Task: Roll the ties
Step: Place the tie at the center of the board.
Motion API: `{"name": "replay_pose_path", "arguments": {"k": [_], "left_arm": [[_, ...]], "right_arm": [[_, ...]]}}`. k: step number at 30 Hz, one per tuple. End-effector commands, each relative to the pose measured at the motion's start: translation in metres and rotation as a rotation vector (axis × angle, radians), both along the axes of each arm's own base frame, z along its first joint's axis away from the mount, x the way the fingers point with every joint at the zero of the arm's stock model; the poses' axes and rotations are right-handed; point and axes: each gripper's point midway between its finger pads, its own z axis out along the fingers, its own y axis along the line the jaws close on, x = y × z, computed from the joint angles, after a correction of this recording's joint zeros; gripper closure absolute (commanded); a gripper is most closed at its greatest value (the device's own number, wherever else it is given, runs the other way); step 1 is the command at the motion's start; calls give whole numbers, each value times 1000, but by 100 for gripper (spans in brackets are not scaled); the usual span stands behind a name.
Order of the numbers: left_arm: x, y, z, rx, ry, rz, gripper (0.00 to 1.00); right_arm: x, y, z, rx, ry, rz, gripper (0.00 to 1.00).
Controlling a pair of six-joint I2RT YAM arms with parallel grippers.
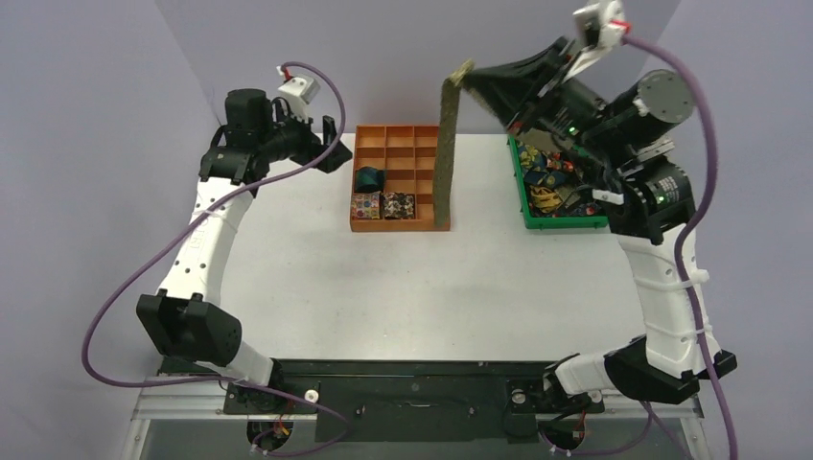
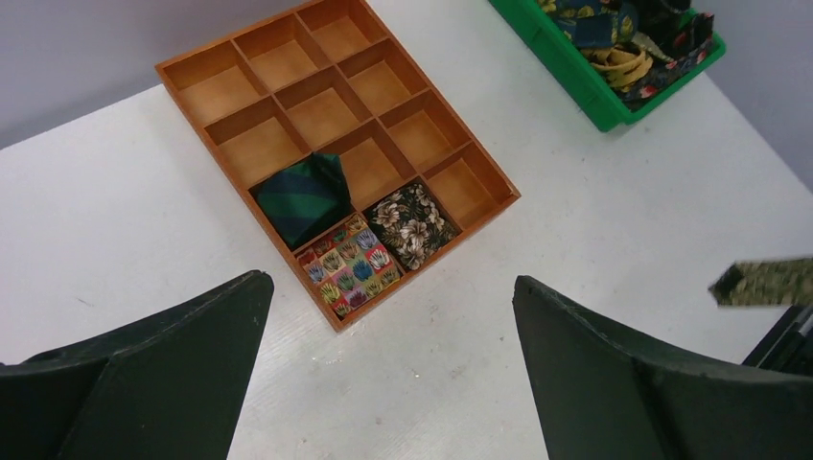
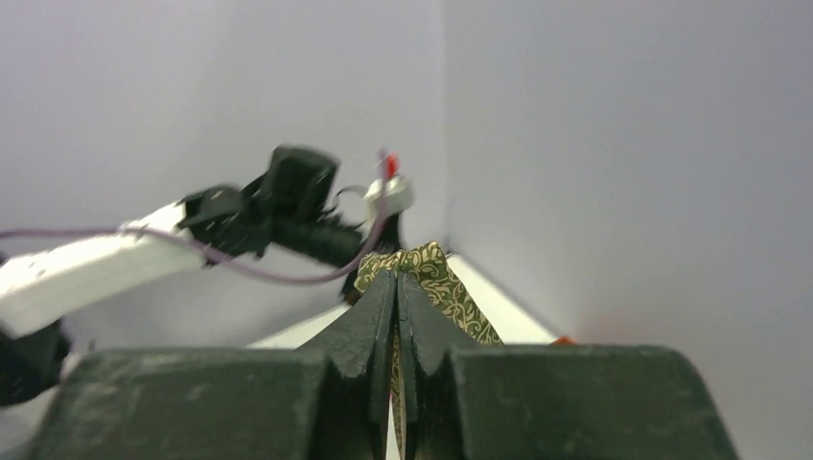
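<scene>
Pinching the tie (image 1: 443,153) up top, my right gripper (image 3: 396,280) is covering that part. My left gripper (image 2: 390,283) is hanging wide apart.

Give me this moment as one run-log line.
left fingers open, hovering by wooden tray | right fingers shut on olive-gold tie, held high, hanging beside tray | three rolled ties in tray | green bin: loose ties

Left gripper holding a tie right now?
No. The left gripper is wide open and empty above the wooden tray; the olive-gold tie hangs from the right gripper.
</scene>
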Motion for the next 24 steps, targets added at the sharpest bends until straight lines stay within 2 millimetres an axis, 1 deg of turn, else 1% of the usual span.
{"name": "replay_pose_path", "arguments": {"k": [1,2,3,4,5,6,7,8,9,10,11,12,13,14,15,16,17,19,20,21,23,24], "left_arm": [[-23,-10,39,-161,-42,-146,3],[-34,-13,49,-165,-76,-187,3],[-46,-21,54,-185,-97,-262,3],[-65,-28,65,-199,-129,-324,3],[-73,-32,72,-196,-169,-355,3],[-91,-40,82,-188,-213,-405,3],[-106,-42,91,-161,-269,-433,3],[-117,-53,87,-149,-269,-464,3],[-130,-56,91,-129,-310,-490,3],[-142,-69,85,-125,-301,-529,3],[-157,-78,87,-119,-327,-574,3],[-159,-82,83,-113,-331,-578,3],[-168,-88,86,-121,-345,-599,3],[-165,-91,87,-127,-366,-595,3],[-168,-95,89,-146,-364,-596,3],[-166,-97,94,-160,-395,-595,3],[-166,-101,96,-181,-386,-593,3],[-159,-106,110,-215,-434,-564,3],[-150,-106,115,-215,-457,-518,3],[-147,-109,117,-227,-451,-497,3],[-132,-110,127,-240,-476,-411,3],[-129,-112,132,-244,-487,-399,2]], "right_arm": [[-30,43,-39,-155,-26,118,100],[-35,53,-49,-174,-12,151,100],[-35,56,-52,-185,-17,152,100],[-36,63,-60,-199,-2,170,100],[-35,65,-64,-207,2,169,100],[-34,71,-71,-219,16,179,100],[-32,73,-75,-229,17,176,100],[-31,78,-82,-240,28,184,100],[-29,82,-87,-248,32,186,100],[-30,85,-89,-250,34,195,100],[-29,90,-90,-252,35,202,100],[-29,92,-91,-252,35,206,100],[-30,95,-91,-253,33,212,100],[-30,96,-91,-253,32,215,100],[-31,99,-91,-255,30,222,100],[-31,99,-91,-256,29,222,100],[-32,100,-92,-257,30,226,100],[-34,101,-92,-259,30,231,100],[-35,102,-93,-259,30,234,100],[-36,102,-93,-260,31,239,100],[-40,104,-94,-262,27,253,100],[-42,104,-94,-266,20,257,100]]}}
